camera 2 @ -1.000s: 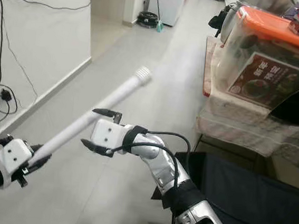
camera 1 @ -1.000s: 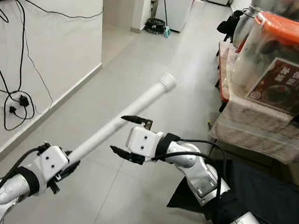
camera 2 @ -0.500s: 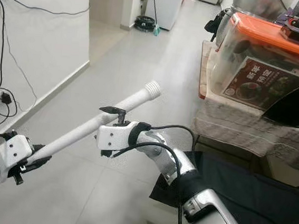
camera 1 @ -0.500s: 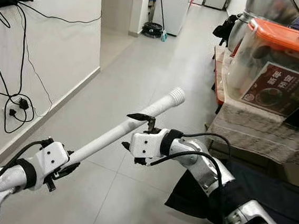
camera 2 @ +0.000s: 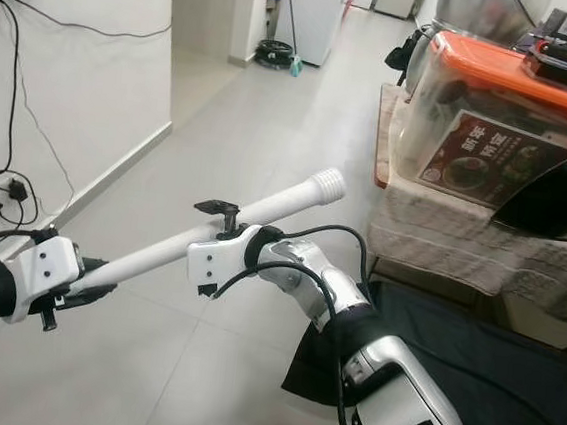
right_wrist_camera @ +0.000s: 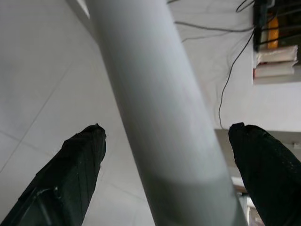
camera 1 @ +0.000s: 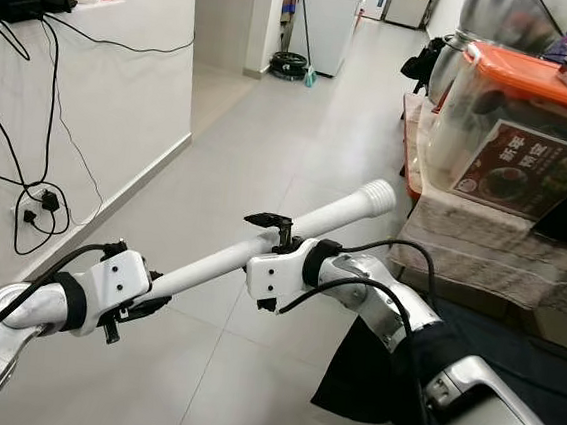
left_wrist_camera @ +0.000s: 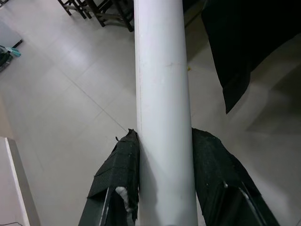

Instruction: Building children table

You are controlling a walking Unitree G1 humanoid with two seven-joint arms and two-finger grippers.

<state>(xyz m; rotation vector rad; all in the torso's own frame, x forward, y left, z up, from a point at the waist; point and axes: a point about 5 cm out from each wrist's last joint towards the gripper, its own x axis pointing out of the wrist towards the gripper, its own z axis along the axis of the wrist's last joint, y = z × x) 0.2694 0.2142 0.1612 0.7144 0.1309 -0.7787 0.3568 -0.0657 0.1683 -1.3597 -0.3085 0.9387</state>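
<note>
- Since a second ago the white table leg [camera 1: 260,248] has swung lower, toward level, and the right gripper [camera 1: 273,240] has come in from just beside it to straddle it mid-length.
- Left gripper [left_wrist_camera: 162,181] — clamped on the near end of the leg, both black pads pressed to the tube in the left wrist view.
- Right gripper: fingers [right_wrist_camera: 70,174] spread wide, one each side of the tube, gaps visible (not yet gripping).
- Leg held in the air over the tiled floor [camera 1: 272,121]; its ribbed threaded end [camera 1: 376,195] points away toward the cloth-covered shelf [camera 1: 501,244] with the orange-lidded container [camera 1: 513,124].
- Further off: cables and a wall socket [camera 1: 38,204] on the robot's left, a white appliance [camera 1: 328,11] down the corridor.
- Progress — early, by my judgement: one leg in hand, no tabletop seen. Left: close the right gripper, find the top, screw the leg in.
</note>
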